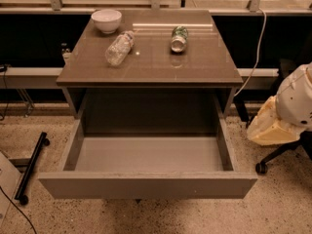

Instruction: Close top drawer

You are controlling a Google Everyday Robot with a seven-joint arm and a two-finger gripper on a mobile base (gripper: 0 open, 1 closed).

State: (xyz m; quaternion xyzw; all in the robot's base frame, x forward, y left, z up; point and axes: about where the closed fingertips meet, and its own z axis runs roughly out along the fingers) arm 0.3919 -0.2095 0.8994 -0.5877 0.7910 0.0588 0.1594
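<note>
The top drawer (146, 185) is pulled far out of the grey-brown cabinet (156, 67). Its flat front panel faces me at the bottom of the camera view, and its deep lighter-grey box holds nothing. My arm comes in at the right edge as a white rounded body with a beige end. My gripper (269, 126) is that beige end, low beside the drawer's right side wall. It is apart from the wall and about level with the drawer's back half.
A white bowl (106, 19), a lying clear plastic bottle (119, 48) and a lying can (179, 38) rest on the cabinet top. A black chair base (273, 157) stands on the floor right of the drawer, below my arm. A black wheeled bar (31, 165) lies at the left.
</note>
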